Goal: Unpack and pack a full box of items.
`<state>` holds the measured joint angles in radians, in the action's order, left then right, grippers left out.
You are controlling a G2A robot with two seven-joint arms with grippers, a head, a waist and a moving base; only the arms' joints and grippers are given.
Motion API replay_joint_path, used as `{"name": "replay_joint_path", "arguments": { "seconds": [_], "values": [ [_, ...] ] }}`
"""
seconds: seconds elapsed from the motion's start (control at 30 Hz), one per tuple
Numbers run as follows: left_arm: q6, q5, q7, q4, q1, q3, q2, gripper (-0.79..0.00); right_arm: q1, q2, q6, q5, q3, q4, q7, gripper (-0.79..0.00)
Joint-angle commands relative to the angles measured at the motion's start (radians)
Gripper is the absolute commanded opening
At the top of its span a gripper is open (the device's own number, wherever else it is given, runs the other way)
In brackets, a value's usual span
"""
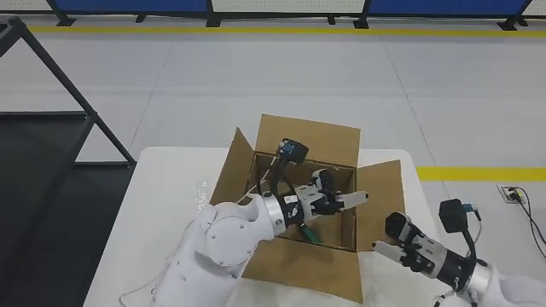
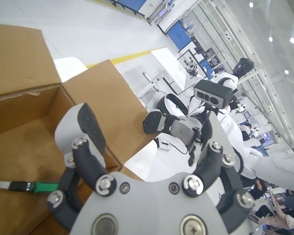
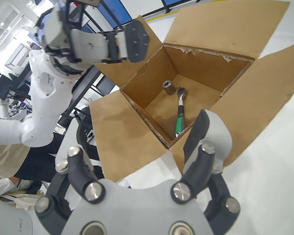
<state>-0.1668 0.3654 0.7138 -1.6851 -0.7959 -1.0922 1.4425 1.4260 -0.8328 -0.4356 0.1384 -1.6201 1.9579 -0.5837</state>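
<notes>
Box [image 3: 127, 128]: flaps splayed outward on the bench [image 1: 162, 196].
Inside: ratchet [image 3: 180, 116] beside socket [image 3: 169, 88], bare floor around.
Left end effector [image 1: 343, 186]: wide, empty, above opening.
Right end effector [image 1: 386, 234]: wide, empty, outside right flap.

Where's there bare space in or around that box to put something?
Inside the box, the floor either side of the ratchet is bare; the metal sleeve crowds its head end. Outside, table is mostly bare beyond the flap farthest from the right gripper. The left gripper hangs over the opening.
</notes>
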Motion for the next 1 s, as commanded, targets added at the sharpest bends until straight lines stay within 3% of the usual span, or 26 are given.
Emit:
{"name": "replay_joint_path", "arguments": {
  "seconds": [0.0, 0.23, 0.4, 0.67, 0.97],
  "values": [
    [-0.01, 0.011, 0.008, -0.079, -0.066, -0.063, -0.014, 0.0, -0.016, -0.001, 0.007, -0.008, 0.008, -0.022, 0.0, 0.0],
    [-0.067, 0.05, -0.046, -0.32, -0.287, -0.267, -0.053, 0.0, -0.047, -0.005, 0.043, -0.031, 0.02, -0.078, -0.023, 0.0],
    [-0.14, 0.065, -0.118, -0.424, -0.436, -0.389, -0.07, 0.0, -0.068, -0.008, 0.1, -0.016, 0.042, -0.096, -0.04, 0.0],
    [-0.21, 0.078, -0.189, -0.464, -0.616, -0.515, -0.088, 0.0, -0.094, -0.015, 0.141, -0.031, 0.084, -0.148, -0.068, 0.0],
    [-0.347, -0.081, -0.23, -0.427, -0.73, -0.644, -0.105, 0.0, -0.115, -0.024, 0.147, -0.06, 0.118, -0.188, -0.066, 0.0]
  ]
}}
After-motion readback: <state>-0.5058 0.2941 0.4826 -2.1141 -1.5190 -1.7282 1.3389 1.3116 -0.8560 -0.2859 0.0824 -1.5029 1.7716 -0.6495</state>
